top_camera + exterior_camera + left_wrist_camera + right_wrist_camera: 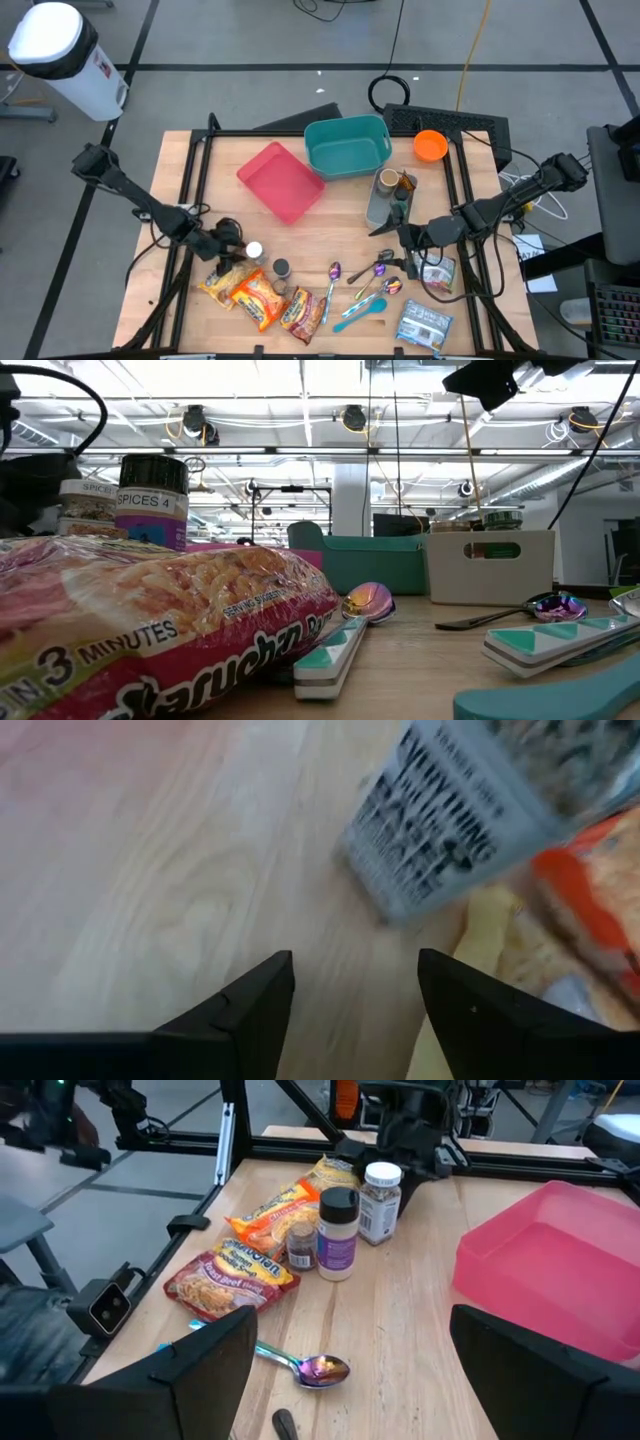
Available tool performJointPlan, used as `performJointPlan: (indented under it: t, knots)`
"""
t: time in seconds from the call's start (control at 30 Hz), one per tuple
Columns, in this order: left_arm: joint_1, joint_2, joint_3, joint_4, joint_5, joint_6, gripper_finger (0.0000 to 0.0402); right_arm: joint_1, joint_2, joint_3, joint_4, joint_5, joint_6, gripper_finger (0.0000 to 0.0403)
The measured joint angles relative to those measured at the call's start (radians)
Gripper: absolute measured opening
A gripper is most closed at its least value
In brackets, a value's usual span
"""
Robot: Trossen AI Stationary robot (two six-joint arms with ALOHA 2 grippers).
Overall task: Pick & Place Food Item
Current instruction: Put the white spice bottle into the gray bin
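Observation:
Several noodle packets (258, 298) lie flat at the table's near left. Beside them stand a white-lidded seasoning jar (253, 250) and a dark-lidded spice jar (281, 268). My left gripper (234, 247) is low over the table just left of the white-lidded jar. Its wrist view shows it open (355, 1010), bare wood between the fingers, and the jar (450, 820) and a packet (570, 910) just ahead. My right gripper (392, 245) hovers open (370, 1370) above the table's middle right, holding nothing.
A red tray (282, 180) and a teal bin (347, 147) sit at the far middle, with an orange bowl (430, 145) at the far right. Spoons (334, 272) and a teal utensil (360, 312) lie near the front. Silver packets (425, 325) lie at the near right.

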Motion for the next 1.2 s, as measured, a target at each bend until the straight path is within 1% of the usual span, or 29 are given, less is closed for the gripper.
performJointPlan:
  t: [0.1,0.17,0.33,0.4,0.73,0.9,1.1,1.2]
  knots:
    - [0.000,0.000,-0.006,0.011,-0.003,0.012,0.0225,0.000,0.000,0.000,0.000,0.001,0.000,0.0322]
    - [-0.001,0.001,-0.009,0.049,-0.019,0.046,0.0220,0.000,0.000,0.000,-0.001,0.001,0.000,0.0322]
    - [-0.001,0.002,-0.012,0.203,0.004,0.238,0.0201,0.000,0.000,0.000,-0.001,0.001,0.000,0.0322]
    - [0.000,0.004,-0.011,0.237,0.005,0.282,0.0195,0.000,0.000,0.000,0.000,0.001,0.000,0.0322]
    - [0.000,0.003,-0.010,0.330,-0.063,0.297,0.0180,0.000,0.000,0.000,-0.001,0.001,0.000,0.0322]
    - [0.001,0.004,-0.010,0.330,-0.129,0.270,0.0200,0.000,0.000,0.000,-0.001,0.001,0.000,0.0322]
    - [0.001,0.004,-0.010,0.334,-0.134,0.271,0.0240,0.000,0.000,0.000,-0.001,0.001,0.000,0.0322]
    - [0.001,0.004,-0.010,0.368,-0.134,0.270,0.0256,0.000,0.000,0.000,-0.001,0.001,0.000,0.0322]
